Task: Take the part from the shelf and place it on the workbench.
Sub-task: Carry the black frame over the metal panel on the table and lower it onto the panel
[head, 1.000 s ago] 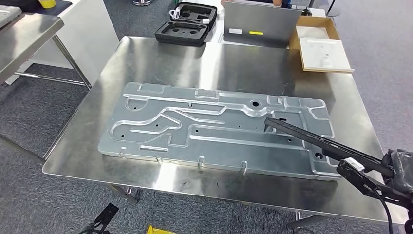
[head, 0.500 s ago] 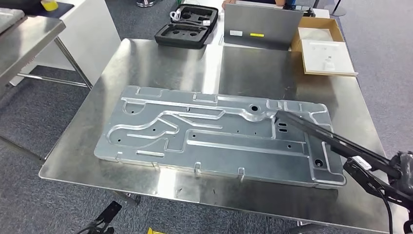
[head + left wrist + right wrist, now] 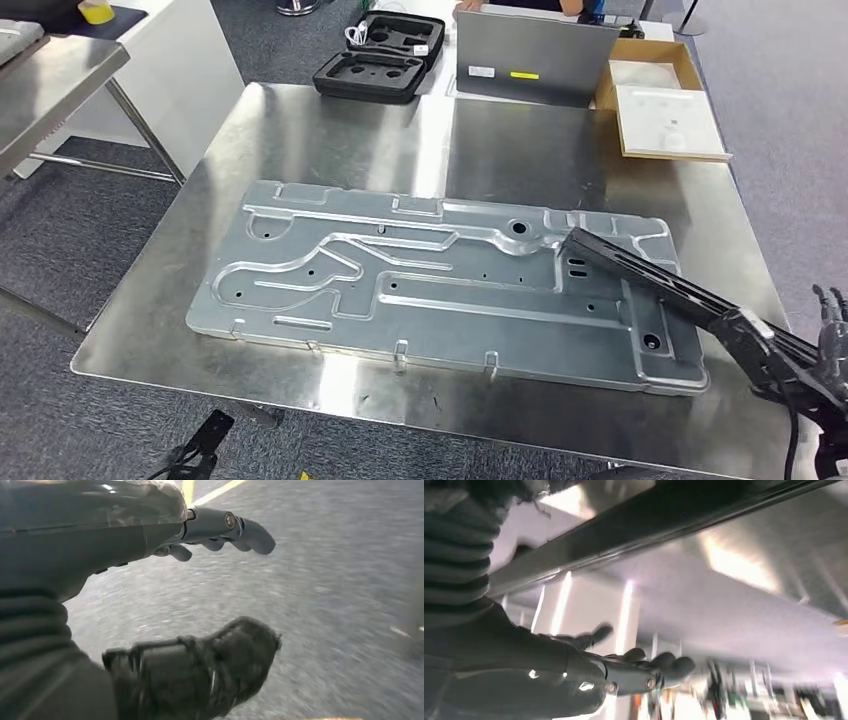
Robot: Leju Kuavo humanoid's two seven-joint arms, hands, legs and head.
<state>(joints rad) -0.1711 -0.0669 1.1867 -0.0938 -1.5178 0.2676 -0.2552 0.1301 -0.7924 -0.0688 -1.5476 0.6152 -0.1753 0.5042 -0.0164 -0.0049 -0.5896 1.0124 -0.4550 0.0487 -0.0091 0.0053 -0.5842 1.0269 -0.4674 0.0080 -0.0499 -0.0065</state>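
From the head view I see the large flat stamped sheet-metal part with raised channels and small holes (image 3: 440, 285) lying flat on the shiny steel table (image 3: 330, 135), its long side running across the table and its near edge close to the table's front edge. A long black bar (image 3: 650, 280) reaches over the right end of the part from the lower right corner, and I cannot tell what it belongs to. At the right edge I see dark fingertips of the right hand (image 3: 828, 325) pointing up, beside the table and not touching the part. Beyond the table there are an open black foam-lined case (image 3: 380, 55), a grey metal panel standing upright (image 3: 530, 55) and a flat cardboard box with a white board in it (image 3: 665, 105). In the left wrist view, the left hand (image 3: 210, 535) hangs over grey carpet floor (image 3: 325, 580); its fingers are stretched out, apart from the thumb, and hold nothing. In the right wrist view, which is blurred, the right hand (image 3: 624, 672) has its fingers extended and empty, with a dark bar (image 3: 664, 525) passing near it.
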